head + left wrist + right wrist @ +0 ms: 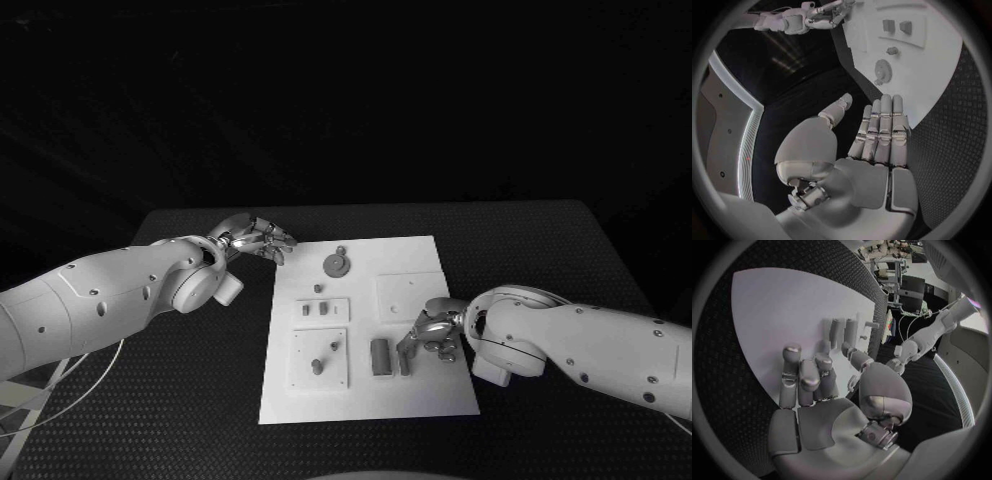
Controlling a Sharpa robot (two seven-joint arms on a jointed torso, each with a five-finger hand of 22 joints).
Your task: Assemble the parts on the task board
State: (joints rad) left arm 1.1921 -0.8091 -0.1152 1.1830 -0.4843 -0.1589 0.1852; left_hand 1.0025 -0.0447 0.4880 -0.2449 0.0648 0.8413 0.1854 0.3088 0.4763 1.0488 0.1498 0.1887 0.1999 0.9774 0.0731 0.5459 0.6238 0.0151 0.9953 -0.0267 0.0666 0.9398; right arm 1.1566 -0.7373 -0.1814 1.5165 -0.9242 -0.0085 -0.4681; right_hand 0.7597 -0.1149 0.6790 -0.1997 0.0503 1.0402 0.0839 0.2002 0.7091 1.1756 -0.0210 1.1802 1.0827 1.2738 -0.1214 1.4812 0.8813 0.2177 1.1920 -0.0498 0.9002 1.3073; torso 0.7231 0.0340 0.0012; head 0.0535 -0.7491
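The head camera is looking down from above at the table (577, 250) and the whole task board (418, 390). Each wrist camera is sitting close behind its own hand, looking along the fingers toward the board. All three views are sharing the board; each wrist view is also catching the other hand far off.
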